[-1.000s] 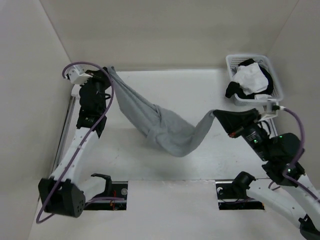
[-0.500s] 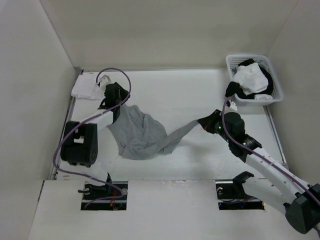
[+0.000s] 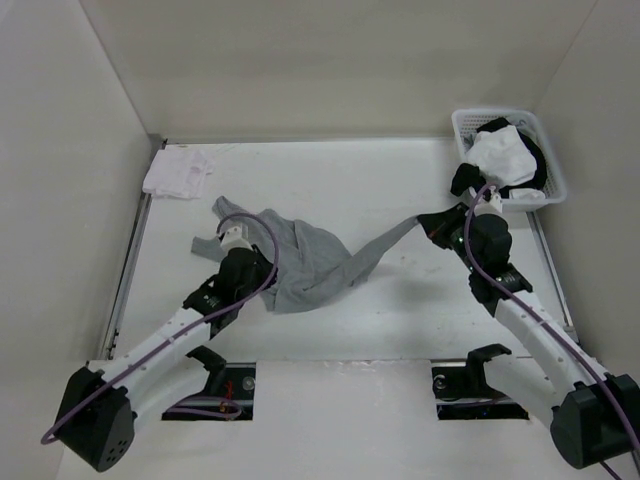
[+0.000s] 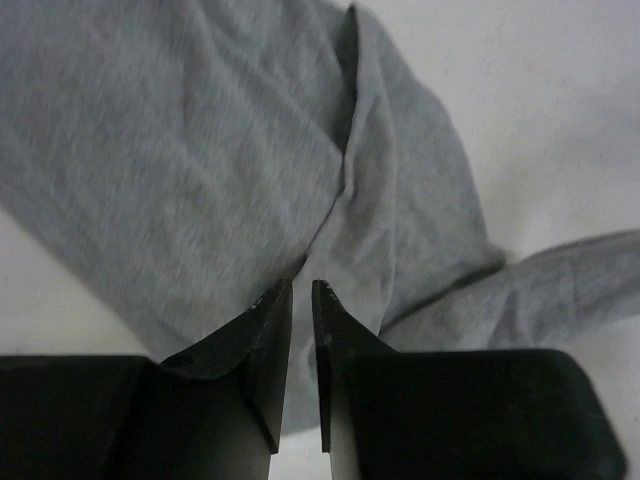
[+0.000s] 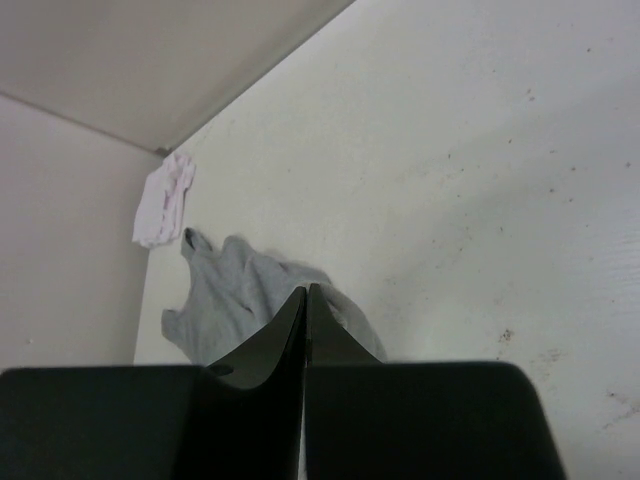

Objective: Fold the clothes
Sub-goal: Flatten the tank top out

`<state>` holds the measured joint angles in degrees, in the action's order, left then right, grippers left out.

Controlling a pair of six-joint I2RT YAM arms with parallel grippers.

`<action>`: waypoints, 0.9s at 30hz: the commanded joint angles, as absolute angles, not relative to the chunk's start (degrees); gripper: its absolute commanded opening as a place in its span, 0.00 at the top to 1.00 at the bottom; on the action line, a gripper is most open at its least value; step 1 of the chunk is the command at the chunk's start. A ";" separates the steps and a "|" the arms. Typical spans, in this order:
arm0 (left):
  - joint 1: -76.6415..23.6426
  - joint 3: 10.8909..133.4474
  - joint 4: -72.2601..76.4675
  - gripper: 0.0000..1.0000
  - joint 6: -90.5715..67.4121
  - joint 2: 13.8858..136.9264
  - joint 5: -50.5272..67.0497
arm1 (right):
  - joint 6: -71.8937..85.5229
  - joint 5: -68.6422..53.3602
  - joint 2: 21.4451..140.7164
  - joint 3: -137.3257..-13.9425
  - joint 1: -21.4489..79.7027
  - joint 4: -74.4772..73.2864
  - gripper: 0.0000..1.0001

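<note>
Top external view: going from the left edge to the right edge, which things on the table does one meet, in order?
white folded cloth → grey garment → white basket with clothes in it

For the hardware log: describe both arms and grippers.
The left arm and right arm have white links with black joints. A purple cable loops along each. The left gripper and right gripper have black, wedge-shaped fingers tapering to thin tips.
</note>
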<state>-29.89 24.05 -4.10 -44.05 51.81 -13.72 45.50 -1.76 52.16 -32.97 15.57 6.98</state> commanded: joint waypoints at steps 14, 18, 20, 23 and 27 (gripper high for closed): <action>-49.08 25.31 -22.32 0.71 -52.47 53.17 -29.08 | 45.26 -5.71 52.82 -32.08 13.31 11.95 0.99; -48.56 24.17 -21.45 0.69 -54.14 53.26 -28.83 | 45.00 -5.71 52.12 -31.82 13.31 11.52 0.99; -48.38 23.91 -20.48 0.69 -54.14 53.96 -27.86 | 44.91 -5.89 51.77 -31.82 13.31 11.16 0.99; -48.21 23.47 -18.38 0.69 -53.35 55.10 -26.55 | 44.91 -5.98 51.42 -31.99 13.31 11.16 0.99; -47.50 23.03 -16.53 0.70 -52.56 56.60 -25.84 | 44.82 -5.98 51.15 -32.17 13.66 11.07 0.99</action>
<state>-48.01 22.59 -19.55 -52.71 56.01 -26.17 45.65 -5.37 52.29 -31.94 13.52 8.19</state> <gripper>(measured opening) 0.303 0.013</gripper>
